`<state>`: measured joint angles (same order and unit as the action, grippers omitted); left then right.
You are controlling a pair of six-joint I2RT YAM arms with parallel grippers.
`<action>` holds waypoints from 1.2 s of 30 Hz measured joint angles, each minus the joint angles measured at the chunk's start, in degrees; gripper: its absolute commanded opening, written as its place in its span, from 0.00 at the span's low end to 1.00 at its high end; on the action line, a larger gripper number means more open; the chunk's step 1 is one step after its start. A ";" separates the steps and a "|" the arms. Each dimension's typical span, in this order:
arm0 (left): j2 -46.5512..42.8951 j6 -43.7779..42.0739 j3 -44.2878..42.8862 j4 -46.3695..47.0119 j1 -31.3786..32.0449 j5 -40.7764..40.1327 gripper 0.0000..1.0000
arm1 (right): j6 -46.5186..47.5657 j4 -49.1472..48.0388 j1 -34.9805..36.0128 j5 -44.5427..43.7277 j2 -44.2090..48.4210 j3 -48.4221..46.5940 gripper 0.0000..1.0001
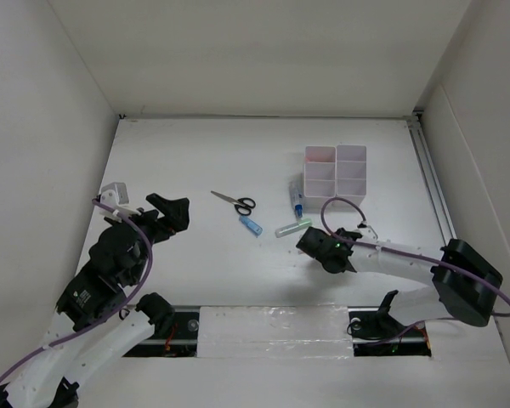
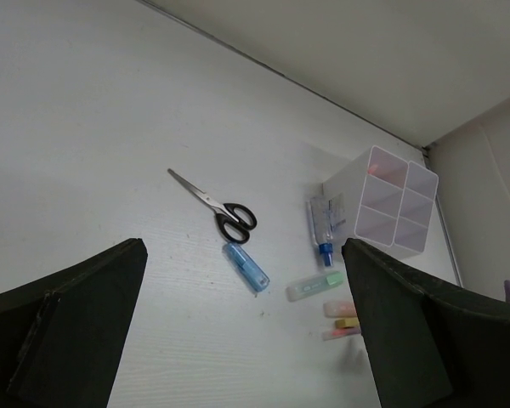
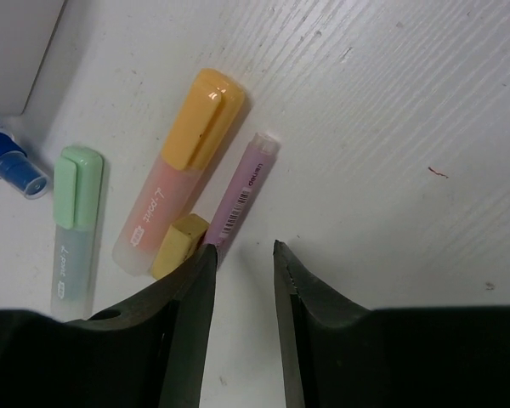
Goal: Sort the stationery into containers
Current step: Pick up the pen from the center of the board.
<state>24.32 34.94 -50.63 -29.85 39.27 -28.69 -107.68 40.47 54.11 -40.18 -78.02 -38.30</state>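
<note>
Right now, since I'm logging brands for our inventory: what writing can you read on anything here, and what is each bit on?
"L'point", as far as it can be made out: barrel of the orange-capped highlighter.
Similar print on the green-capped highlighter: too blurred to read for sure.
Barcode and fine print on the lilac pen: too small to read.
Label on the blue-capped bottle: too small to read.
No other writing shows.
</note>
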 measured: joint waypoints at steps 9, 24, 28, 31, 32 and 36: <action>-0.52 0.00 0.46 -0.02 0.00 0.00 1.00 | -1.22 1.55 -0.07 -0.07 1.01 1.25 0.41; -1.31 -0.13 0.48 0.04 0.00 0.74 1.00 | 0.15 -1.16 -4.35 -0.24 -0.59 0.79 0.41; -1.62 -0.13 0.48 0.04 0.00 0.90 1.00 | 1.11 -2.01 -5.44 -0.22 -2.99 -0.24 0.41; -2.27 -0.13 0.48 0.04 0.00 1.01 1.00 | 1.99 -2.27 -6.16 0.07 -3.85 -1.05 0.41; -2.40 -0.15 0.48 0.02 0.00 1.03 1.00 | 2.36 -2.36 -6.47 0.17 -4.11 -1.27 0.41; -2.47 -0.15 0.48 0.02 0.00 1.03 1.00 | 3.91 -2.40 -7.21 0.37 -5.51 -2.56 0.41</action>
<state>21.85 34.79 -50.15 -29.82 39.27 -27.66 -103.77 38.06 46.89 -39.81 -83.53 -40.86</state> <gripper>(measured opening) 0.997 0.409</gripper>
